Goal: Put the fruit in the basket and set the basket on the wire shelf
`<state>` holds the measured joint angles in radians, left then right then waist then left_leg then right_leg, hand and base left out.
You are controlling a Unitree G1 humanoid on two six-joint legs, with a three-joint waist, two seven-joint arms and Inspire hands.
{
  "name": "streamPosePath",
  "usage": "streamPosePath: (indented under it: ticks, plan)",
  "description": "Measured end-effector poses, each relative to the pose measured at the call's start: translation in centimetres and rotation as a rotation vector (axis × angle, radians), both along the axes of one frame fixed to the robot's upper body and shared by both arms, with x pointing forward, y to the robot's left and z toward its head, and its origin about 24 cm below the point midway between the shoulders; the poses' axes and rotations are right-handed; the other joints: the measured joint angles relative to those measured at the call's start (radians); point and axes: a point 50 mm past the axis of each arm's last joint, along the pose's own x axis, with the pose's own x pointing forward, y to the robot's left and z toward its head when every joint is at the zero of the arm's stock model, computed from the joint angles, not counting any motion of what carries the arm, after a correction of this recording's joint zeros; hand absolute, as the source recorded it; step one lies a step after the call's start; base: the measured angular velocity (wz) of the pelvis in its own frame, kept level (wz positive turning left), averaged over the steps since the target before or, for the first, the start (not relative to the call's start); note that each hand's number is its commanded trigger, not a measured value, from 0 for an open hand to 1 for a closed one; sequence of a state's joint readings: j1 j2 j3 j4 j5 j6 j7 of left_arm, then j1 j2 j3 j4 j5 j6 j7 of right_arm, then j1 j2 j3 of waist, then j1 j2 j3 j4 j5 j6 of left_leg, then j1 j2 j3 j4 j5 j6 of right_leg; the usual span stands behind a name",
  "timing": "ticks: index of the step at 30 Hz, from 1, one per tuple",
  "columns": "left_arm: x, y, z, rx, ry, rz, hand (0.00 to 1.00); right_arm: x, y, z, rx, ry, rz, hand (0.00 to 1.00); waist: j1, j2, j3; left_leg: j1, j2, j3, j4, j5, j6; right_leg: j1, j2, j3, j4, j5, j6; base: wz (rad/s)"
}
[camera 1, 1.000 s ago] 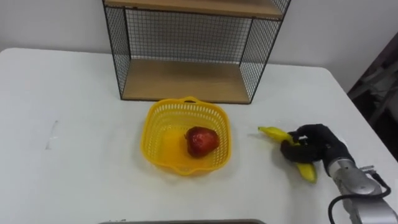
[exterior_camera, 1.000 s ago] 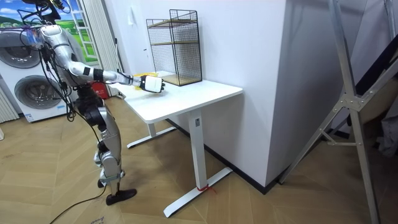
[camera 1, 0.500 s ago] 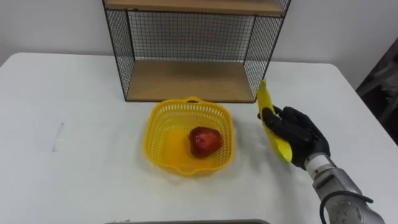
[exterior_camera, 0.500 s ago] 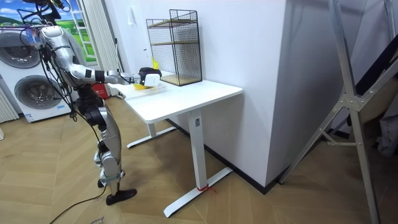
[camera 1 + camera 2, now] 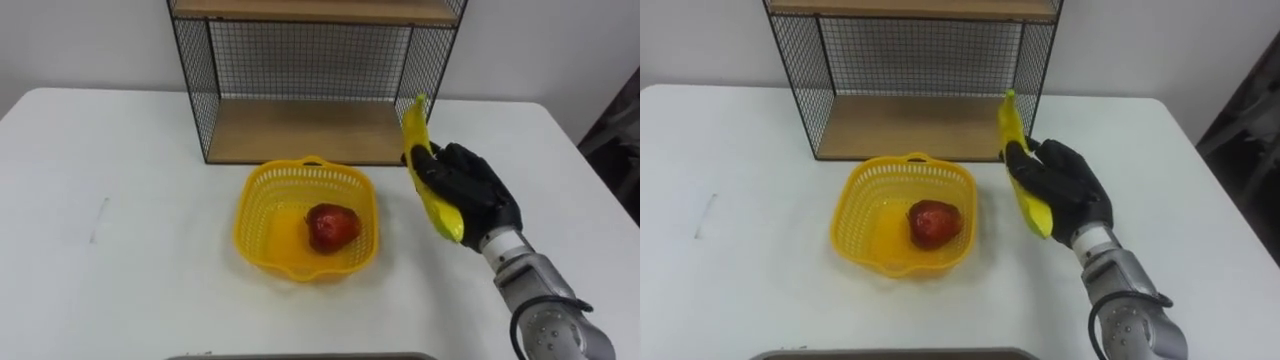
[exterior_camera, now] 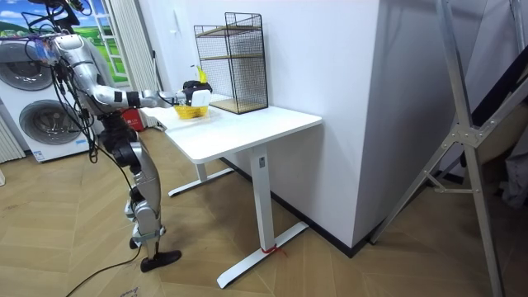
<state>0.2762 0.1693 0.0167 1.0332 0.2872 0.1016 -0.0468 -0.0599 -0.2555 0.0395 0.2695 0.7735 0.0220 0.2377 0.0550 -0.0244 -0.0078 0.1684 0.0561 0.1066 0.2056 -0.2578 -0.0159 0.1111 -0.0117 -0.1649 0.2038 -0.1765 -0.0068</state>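
Observation:
A yellow banana [image 5: 428,176] [image 5: 1021,174] is held upright in my right hand [image 5: 472,195] [image 5: 1065,190], whose black fingers curl round it, lifted above the table just right of the basket. The yellow plastic basket [image 5: 257,216] [image 5: 854,222] sits on the white table [image 5: 110,230] in front of the wire shelf, with a red apple [image 5: 331,226] [image 5: 932,222] inside it. The black wire shelf [image 5: 308,80] [image 5: 910,80] with wooden boards stands at the back. In the room view my right hand [image 6: 196,91] hovers over the basket [image 6: 190,111] on the table.
The table's right edge [image 5: 590,190] lies close beyond my right arm. A faint mark [image 5: 98,215] shows on the tabletop at the left. A dark edge [image 5: 300,355] runs along the bottom of the view.
My right hand has lifted the banana off the table and carried it up and leftward, toward the basket's right side. The basket and apple have stayed put.

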Motion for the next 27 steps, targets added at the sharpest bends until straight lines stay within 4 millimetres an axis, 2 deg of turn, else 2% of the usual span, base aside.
streamPosePath:
  ticks: [4, 8, 11, 15, 18, 27]
  plan:
    - [0.2, 0.1, 0.0, -0.002, 0.000, -0.002, 0.00, 0.3, 0.6, 1.6, -0.062, -0.077, 0.054, 1.00, 0.015, -0.011, 0.0000, -0.002, 0.000, 0.000, 0.001, 0.000, 0.000, -0.008, 0.000, -0.001, 0.003, -0.002, 0.000, 0.00]
    - [0.0, 0.0, 0.0, -0.002, 0.007, -0.010, 0.00, 0.8, 1.2, 2.8, -0.169, -0.136, 0.108, 1.00, 0.032, -0.033, 0.0058, -0.011, 0.000, -0.001, 0.003, 0.000, 0.000, -0.011, 0.000, -0.001, 0.003, -0.002, 0.000, 0.00]
    - [0.1, 0.0, 0.0, -0.003, 0.006, -0.010, 0.00, 1.6, 2.0, 4.0, -0.259, -0.192, 0.152, 1.00, 0.036, -0.046, 0.0051, -0.028, -0.001, -0.001, 0.008, 0.000, 0.000, -0.028, -0.001, 0.001, 0.015, -0.002, 0.000, 0.00]
    - [0.2, 0.3, 0.1, 0.002, -0.003, -0.016, 0.00, 2.1, 2.5, 5.6, -0.405, -0.264, 0.184, 1.00, 0.038, -0.046, 0.0062, -0.032, 0.000, -0.001, 0.008, 0.000, 0.000, -0.029, -0.001, 0.000, 0.015, -0.002, 0.000, 0.00]
    - [0.3, 0.4, 0.1, 0.001, -0.011, -0.019, 0.00, 2.0, 2.7, 6.0, -0.452, -0.289, 0.207, 1.00, 0.038, -0.044, 0.0071, -0.034, 0.000, -0.001, 0.007, 0.000, 0.000, -0.031, -0.002, 0.000, 0.015, -0.002, 0.000, 0.00]
    - [0.7, 0.7, 0.2, 0.013, -0.022, -0.025, 0.00, 1.9, 3.3, 5.9, -0.523, -0.294, 0.244, 1.00, 0.041, -0.045, 0.0068, -0.035, 0.000, -0.001, 0.002, 0.000, 0.000, -0.034, -0.001, 0.001, 0.013, -0.002, 0.000, 0.00]
